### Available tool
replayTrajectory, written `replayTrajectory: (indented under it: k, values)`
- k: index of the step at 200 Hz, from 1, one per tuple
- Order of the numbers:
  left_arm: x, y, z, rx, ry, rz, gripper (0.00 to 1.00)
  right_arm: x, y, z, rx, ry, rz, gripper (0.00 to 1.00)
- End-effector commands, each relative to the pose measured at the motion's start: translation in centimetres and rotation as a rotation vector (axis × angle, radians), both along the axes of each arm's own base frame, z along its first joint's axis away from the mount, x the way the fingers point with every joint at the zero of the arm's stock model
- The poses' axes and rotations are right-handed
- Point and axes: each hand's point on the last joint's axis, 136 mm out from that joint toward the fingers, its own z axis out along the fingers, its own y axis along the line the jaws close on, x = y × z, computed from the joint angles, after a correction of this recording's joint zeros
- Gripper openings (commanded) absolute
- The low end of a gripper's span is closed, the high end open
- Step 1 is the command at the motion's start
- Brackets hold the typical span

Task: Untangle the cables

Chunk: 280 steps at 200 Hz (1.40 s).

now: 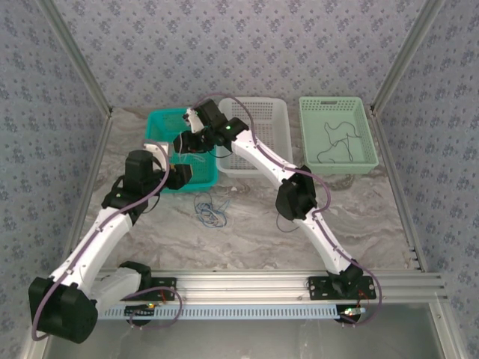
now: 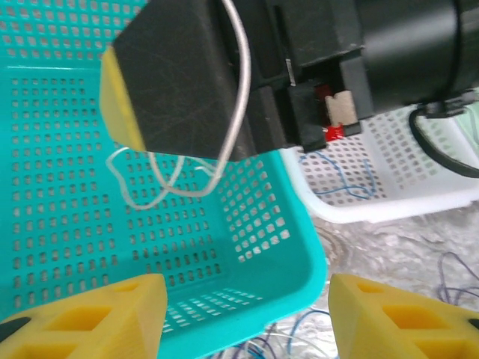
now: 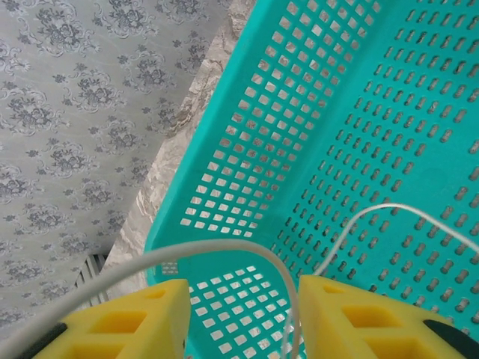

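A pale cream cable [image 3: 224, 247] arches loosely across the gap of my right gripper [image 3: 243, 314], which is open above the teal basket [image 3: 224, 149]. In the left wrist view the cream cable [image 2: 238, 112] drapes over the right gripper's black finger [image 2: 179, 75] and its lower loops lie inside the teal basket [image 2: 299, 247]. My left gripper [image 2: 247, 314] is open at that basket's near corner with nothing between its fingers. A blue cable [image 1: 211, 211] lies tangled on the table in front of the teal basket [image 1: 161, 120]. A black cable [image 1: 337, 138] rests in the green basket [image 1: 307, 105].
A white basket [image 1: 273, 112] stands between the teal and green ones, under the right arm's forearm. Blue wire [image 2: 344, 179] lies inside the white basket. Patterned walls and metal posts close in the marble table [image 1: 254, 232] on three sides.
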Motion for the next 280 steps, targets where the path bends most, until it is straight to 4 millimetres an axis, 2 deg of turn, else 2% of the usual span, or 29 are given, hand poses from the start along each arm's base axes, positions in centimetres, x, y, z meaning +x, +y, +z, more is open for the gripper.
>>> replayTrajectory:
  k: [1, 29, 72, 110, 136, 170, 200, 238, 280]
  values:
    - [0.5, 1.5, -0.2, 0.081, -0.037, 0.064, 0.60, -0.6, -0.3, 3.2, 0.050, -0.011, 0.011, 0.45]
    - [1.1, 1.2, -0.2, 0.095, -0.054, 0.051, 0.60, -1.0, 0.0, 3.2, 0.061, 0.003, 0.021, 0.45]
    - [2.6, 0.9, -1.0, 0.122, -0.034, 0.053, 0.54, -1.6, -0.1, 3.3, 0.055, 0.015, 0.038, 0.45]
    - [3.3, 1.2, -0.7, 0.136, -0.045, 0.081, 0.42, -1.5, -0.1, 3.4, 0.061, 0.016, 0.029, 0.46]
    - [3.5, 1.0, -0.4, 0.138, -0.057, 0.079, 0.39, -1.7, 0.0, 3.3, 0.062, 0.023, 0.034, 0.46]
    - [3.8, 0.4, -0.2, 0.130, -0.065, 0.056, 0.23, -1.9, 0.0, 2.9, 0.050, 0.025, 0.039, 0.46]
    - [3.6, 0.5, 0.4, 0.131, -0.080, 0.064, 0.00, -1.7, -0.5, 2.1, 0.029, 0.040, 0.027, 0.46]
    - [3.0, 1.3, 1.0, 0.143, -0.097, 0.089, 0.00, -1.4, -1.0, 1.4, 0.006, 0.050, 0.013, 0.47]
    - [2.9, 3.3, 1.4, 0.127, -0.089, 0.166, 0.00, -1.3, -1.7, 1.3, -0.011, 0.052, 0.004, 0.49]
